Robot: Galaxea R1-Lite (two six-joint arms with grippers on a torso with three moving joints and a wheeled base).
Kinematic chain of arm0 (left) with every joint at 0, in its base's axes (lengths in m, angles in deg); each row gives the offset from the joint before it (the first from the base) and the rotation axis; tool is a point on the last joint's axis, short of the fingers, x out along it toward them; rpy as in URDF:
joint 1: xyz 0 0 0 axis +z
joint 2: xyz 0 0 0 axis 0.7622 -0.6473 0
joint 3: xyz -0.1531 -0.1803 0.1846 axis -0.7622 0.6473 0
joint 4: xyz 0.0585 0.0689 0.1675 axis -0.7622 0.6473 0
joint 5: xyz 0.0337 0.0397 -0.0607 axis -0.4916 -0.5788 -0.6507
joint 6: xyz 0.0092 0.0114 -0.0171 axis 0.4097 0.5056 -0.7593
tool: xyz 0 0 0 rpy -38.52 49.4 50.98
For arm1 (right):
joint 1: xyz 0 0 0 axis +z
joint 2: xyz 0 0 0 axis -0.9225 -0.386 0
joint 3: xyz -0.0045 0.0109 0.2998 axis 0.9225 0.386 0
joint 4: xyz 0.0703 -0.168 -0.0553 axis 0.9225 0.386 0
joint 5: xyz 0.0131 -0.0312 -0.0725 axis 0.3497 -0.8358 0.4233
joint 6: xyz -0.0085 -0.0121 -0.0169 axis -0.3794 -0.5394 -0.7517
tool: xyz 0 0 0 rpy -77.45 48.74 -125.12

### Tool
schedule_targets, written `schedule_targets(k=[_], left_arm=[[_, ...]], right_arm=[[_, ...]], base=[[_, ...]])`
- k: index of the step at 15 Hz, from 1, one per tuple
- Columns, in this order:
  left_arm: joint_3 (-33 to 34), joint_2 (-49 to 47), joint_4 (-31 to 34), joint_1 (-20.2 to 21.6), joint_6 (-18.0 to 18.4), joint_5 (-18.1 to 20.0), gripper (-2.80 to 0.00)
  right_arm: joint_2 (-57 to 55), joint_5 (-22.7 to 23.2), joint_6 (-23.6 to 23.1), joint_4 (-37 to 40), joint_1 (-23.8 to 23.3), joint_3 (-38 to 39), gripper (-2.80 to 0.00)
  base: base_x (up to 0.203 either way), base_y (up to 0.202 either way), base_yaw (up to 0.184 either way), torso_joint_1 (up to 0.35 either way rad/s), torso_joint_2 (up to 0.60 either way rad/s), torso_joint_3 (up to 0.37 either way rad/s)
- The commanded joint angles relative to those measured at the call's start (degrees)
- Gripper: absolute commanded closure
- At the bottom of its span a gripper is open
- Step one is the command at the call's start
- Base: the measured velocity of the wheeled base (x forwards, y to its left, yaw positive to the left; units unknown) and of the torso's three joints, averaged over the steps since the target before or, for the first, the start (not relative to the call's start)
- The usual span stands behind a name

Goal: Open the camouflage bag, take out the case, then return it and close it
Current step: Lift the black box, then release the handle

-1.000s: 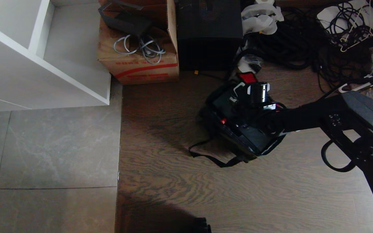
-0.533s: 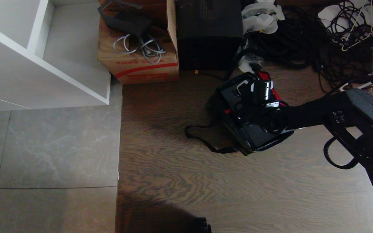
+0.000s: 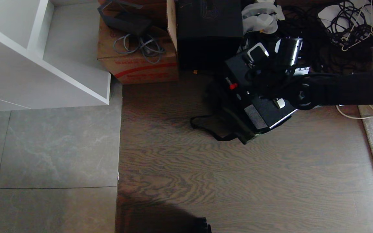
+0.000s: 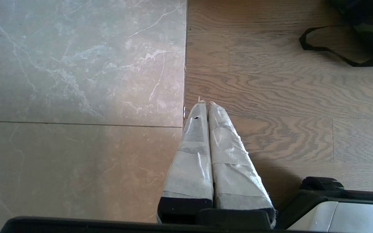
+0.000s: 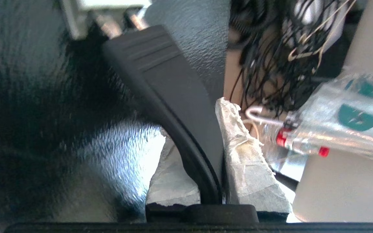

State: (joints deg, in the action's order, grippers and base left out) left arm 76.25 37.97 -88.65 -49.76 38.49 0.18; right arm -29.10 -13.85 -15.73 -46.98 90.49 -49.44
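On the wood floor, upper right of the head view, off the white shelf unit [image 3: 44, 64].

**Item 1. Case [image 3: 257, 97], one.** Flat, black, with one red catch. Its long axis runs from 11 o'clock to 5 o'clock. One handle bar [image 5: 167, 81] lies along its 2 o'clock edge, with two silver brackets, one at each end. Its 7 o'clock corner overlaps the bag; I cannot tell whether it is fully clear of the mouth.

**Item 2. Camouflage bag [image 3: 230, 118], one.** It lies on the floor just at 7 o'clock of the case. One black strap [image 3: 206, 127] trails toward 9 o'clock.

**Item 3. Right gripper [image 5: 206, 161], one.** It reaches in from 3 o'clock. The fingers [image 5: 244, 161] are clamped nearly together on the handle bar, one on each side of it. The body of the case lies at 8 o'clock of the fingers.

**Item 4. Left gripper [image 4: 204, 108], one.** It is parked over the seam between tile and wood, well apart from the bag. The fingers are pressed together on nothing.

**Judgement.** This looks like the removal step. The next move turns on carrying the case away toward 1 o'clock, across its long axis, so that the low corner leaves the bag. The right arm alone is placed for that.

**Sundries.** One cardboard carton [image 3: 138, 64], one tall black box [image 3: 209, 32], one plastic bottle [image 5: 335, 129] and a cable tangle [image 3: 303, 38], uncounted.
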Motion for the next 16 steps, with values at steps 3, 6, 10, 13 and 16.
schedule_targets(k=[3,6,10,13,16], left_arm=[[0.5,0.0,0.0,0.0,0.0,0.0,0.0],[0.5,0.0,0.0,0.0,0.0,0.0,0.0],[0.6,0.0,0.0,0.0,0.0,0.0,0.0],[0.6,0.0,0.0,0.0,0.0,0.0,0.0],[0.6,0.0,0.0,0.0,0.0,0.0,0.0]], right_arm=[[4.2,-0.3,-0.1,0.9,0.9,-0.2,0.0],[5.0,-0.2,-0.3,1.6,-1.2,-0.2,0.0],[8.0,-0.2,-2.5,1.8,-4.2,-0.4,0.0],[10.4,-0.1,-2.8,4.1,-7.4,-0.9,0.0],[11.8,-0.1,-3.4,4.1,-12.1,3.2,0.0]], base=[[0.0,0.0,0.0,0.0,0.0,0.0],[0.0,0.0,0.0,0.0,0.0,0.0],[0.0,0.0,0.0,0.0,0.0,0.0],[0.0,0.0,0.0,0.0,0.0,0.0],[0.0,0.0,0.0,0.0,0.0,0.0]])
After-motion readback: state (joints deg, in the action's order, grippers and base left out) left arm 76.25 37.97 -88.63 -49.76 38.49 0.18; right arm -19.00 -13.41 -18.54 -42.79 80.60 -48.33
